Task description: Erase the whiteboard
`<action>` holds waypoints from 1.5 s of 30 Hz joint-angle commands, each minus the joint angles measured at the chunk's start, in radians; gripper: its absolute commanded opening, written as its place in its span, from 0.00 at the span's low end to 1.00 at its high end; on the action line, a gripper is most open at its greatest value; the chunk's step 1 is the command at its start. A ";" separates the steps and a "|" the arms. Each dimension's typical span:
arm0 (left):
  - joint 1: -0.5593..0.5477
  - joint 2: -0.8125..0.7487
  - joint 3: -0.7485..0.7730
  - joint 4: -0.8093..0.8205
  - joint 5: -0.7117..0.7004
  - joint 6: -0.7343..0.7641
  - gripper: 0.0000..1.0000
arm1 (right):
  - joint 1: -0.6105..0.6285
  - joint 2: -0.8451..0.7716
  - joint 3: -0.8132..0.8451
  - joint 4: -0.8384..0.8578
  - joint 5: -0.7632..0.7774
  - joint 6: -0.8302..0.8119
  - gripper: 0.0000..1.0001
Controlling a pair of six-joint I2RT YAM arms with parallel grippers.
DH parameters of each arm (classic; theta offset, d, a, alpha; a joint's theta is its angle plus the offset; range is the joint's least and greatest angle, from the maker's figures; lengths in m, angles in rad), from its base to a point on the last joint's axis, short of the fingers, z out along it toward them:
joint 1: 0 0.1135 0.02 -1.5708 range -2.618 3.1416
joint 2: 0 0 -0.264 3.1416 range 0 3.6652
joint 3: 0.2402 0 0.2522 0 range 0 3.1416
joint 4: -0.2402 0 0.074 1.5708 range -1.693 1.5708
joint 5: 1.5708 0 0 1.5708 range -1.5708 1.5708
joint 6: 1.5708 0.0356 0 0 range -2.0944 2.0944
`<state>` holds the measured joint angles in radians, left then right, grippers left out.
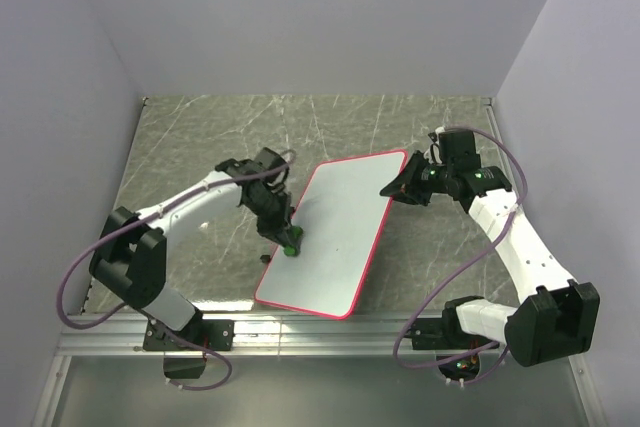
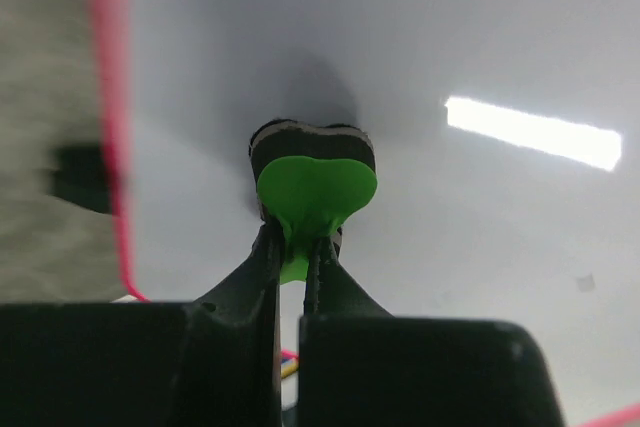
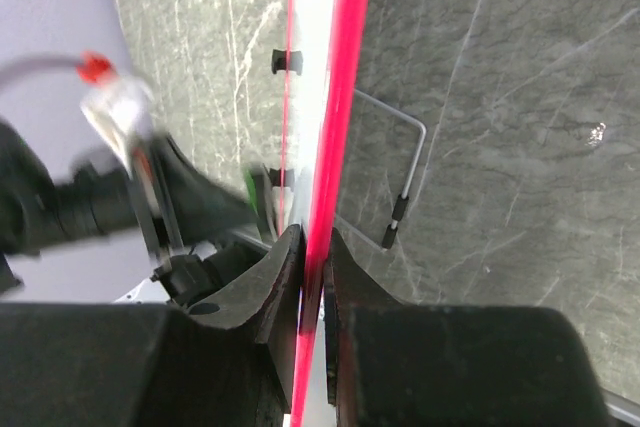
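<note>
- Top view: the whiteboard [image 1: 330,237] is held tilted between the arms, its right edge raised off the table. The left gripper [image 1: 288,243] presses a green eraser [image 1: 291,248] just inside the board's left edge, and the right gripper [image 1: 388,190] sits at its right edge. A hard sideways stroke could twist the board out of that hold.
- Left wrist view: only here is the grip plain. The jaws are clenched on the eraser's thin tab, with its pad on the board. So narrow a pinch could let the eraser tip or slip.
- Right wrist view: only here do the jaws show clamped on the board's red rim [image 3: 335,97]. A shallow bite might slide off.
</note>
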<state>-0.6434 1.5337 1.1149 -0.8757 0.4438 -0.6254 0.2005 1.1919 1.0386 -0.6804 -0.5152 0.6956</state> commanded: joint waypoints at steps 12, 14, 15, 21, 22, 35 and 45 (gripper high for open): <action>0.476 -0.063 0.106 -0.059 -0.330 0.147 0.00 | 0.016 0.012 0.055 -0.031 0.041 -0.065 0.38; 0.520 -0.075 0.041 -0.023 -0.349 0.153 0.00 | 0.016 0.021 0.087 -0.041 0.044 -0.065 0.64; 0.533 -0.078 0.022 -0.010 -0.376 0.156 0.00 | 0.014 0.026 0.100 -0.047 0.044 -0.065 0.74; 0.597 -0.050 -0.072 0.067 -0.425 0.174 0.00 | 0.008 0.035 0.217 -0.105 0.057 -0.087 0.93; 0.600 -0.037 -0.079 0.073 -0.433 0.174 0.01 | 0.007 0.032 0.234 -0.116 0.058 -0.094 0.94; 0.602 0.068 -0.081 0.076 -0.517 0.119 0.74 | -0.108 -0.061 0.296 -0.234 0.066 -0.182 1.00; 0.596 -0.056 0.075 -0.003 -0.473 0.092 0.99 | -0.111 -0.248 0.392 -0.208 0.012 -0.124 1.00</action>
<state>-0.0444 1.5856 1.0603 -0.8555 -0.0490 -0.5182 0.0910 1.0180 1.3243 -0.9291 -0.4637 0.5526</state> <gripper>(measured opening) 0.993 0.995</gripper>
